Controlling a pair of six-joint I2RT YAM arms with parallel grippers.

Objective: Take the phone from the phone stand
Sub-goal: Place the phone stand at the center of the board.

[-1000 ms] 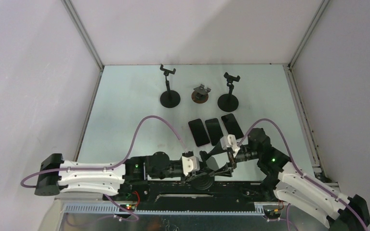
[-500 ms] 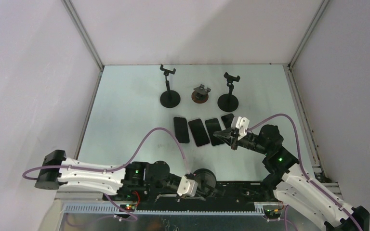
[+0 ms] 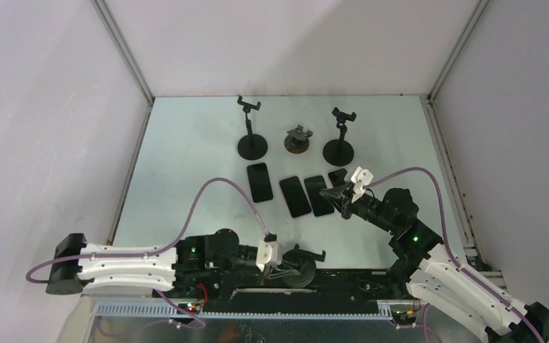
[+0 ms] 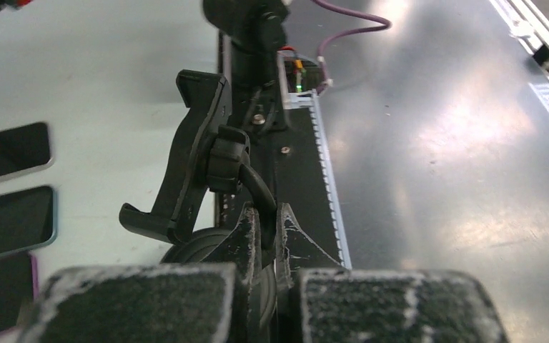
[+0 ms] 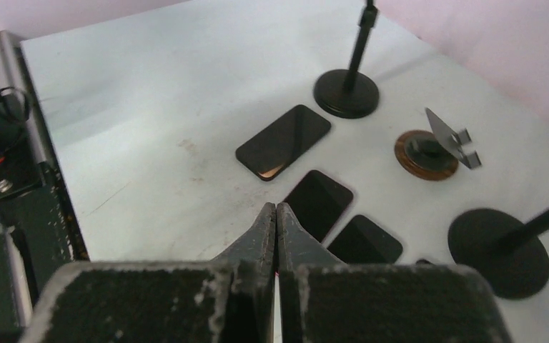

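A black phone stand (image 3: pixel 302 266) stands at the table's near edge, its clamp (image 4: pixel 193 157) empty. My left gripper (image 3: pixel 280 269) is shut on the stand's thin neck (image 4: pixel 261 196), just below the clamp. Several black phones lie flat in a row mid-table; the leftmost phone (image 3: pixel 259 181) lies a little apart from the others. My right gripper (image 3: pixel 331 193) hovers over the row's right end, shut and empty, and hides most of the rightmost phone (image 3: pixel 337 174). In the right wrist view its closed tips (image 5: pixel 277 207) point at a middle phone (image 5: pixel 318 204).
Three more empty stands line the back: a tall one (image 3: pixel 252 146), a low brown-based one (image 3: pixel 298 140) and another tall one (image 3: pixel 338 151). The black base rail (image 4: pixel 300 171) and metal ledge (image 4: pixel 457 164) run along the near edge. Purple cables loop over the table.
A fourth phone now lies at the row's left end. My right gripper left the stand, moved back over the phones and shut. My left gripper drew back and shut on the stand's neck.
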